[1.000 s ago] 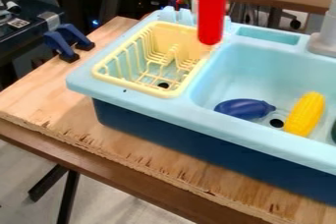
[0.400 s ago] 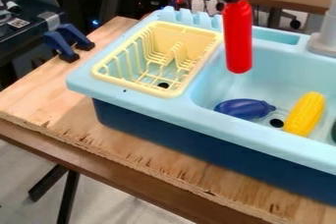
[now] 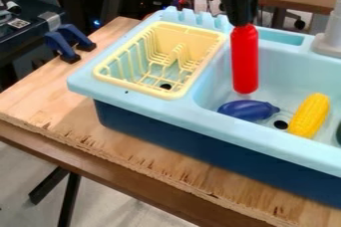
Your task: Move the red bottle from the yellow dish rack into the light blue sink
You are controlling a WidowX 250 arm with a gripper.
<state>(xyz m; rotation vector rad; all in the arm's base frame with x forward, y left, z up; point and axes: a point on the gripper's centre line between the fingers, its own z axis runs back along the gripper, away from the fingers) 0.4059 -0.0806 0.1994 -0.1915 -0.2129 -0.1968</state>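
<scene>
At the upper right of centre, my gripper point(image 3: 242, 22) hangs down, shut on the top of a red bottle point(image 3: 245, 61). The bottle is upright inside the left part of the light blue sink's right-hand basin, its lower end just behind the purple eggplant point(image 3: 248, 110); I cannot tell if it touches the sink floor. To the right of the eggplant lies a yellow corn cob point(image 3: 309, 116). A pale yellow dish rack point(image 3: 190, 32) stands left of the basin.
A grey faucet point(image 3: 330, 39) rises at the sink's right back. Blue clamps point(image 3: 61, 44) grip the wooden table point(image 3: 47, 94) at the left. A dark green thing point(image 3: 338, 134) is cut off at the right edge.
The gripper has come into view with the red bottle, moving right and down from over the rack's back corner into the basin. The eggplant, corn and rack have not moved.
</scene>
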